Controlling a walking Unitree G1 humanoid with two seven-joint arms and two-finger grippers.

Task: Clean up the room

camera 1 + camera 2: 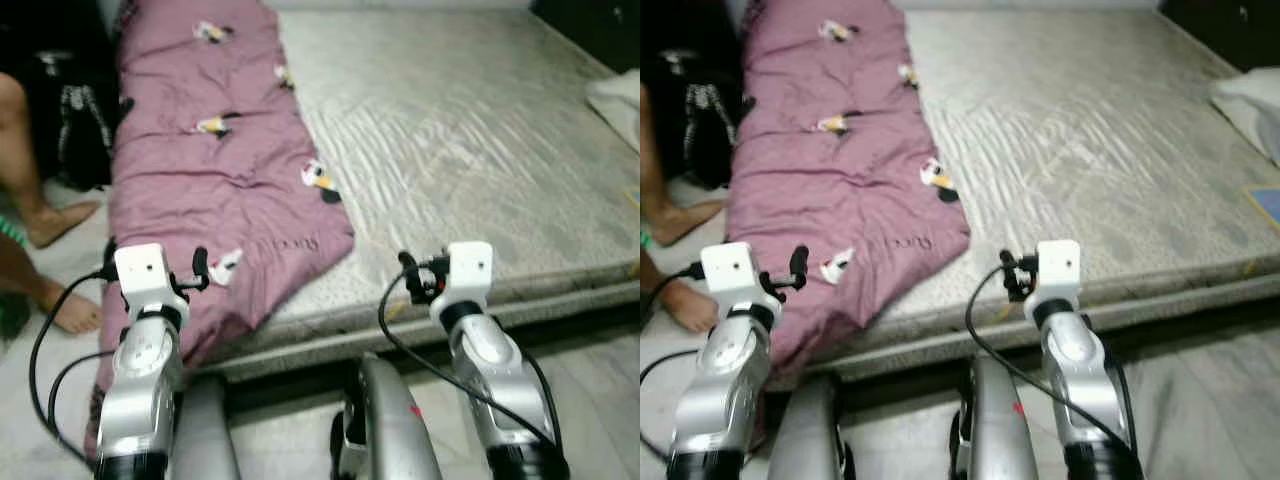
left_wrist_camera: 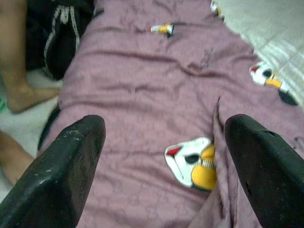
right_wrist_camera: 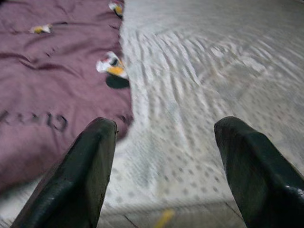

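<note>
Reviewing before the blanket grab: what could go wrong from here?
1. A person's feet stand close beside the left gripper; a swing outward could hit them.
2. The purple blanket already droops over the mattress edge toward the floor; a pull may drag it off.
3. The open right gripper hovers over bare mattress, beside the blanket, so closing there may grab nothing.
</note>
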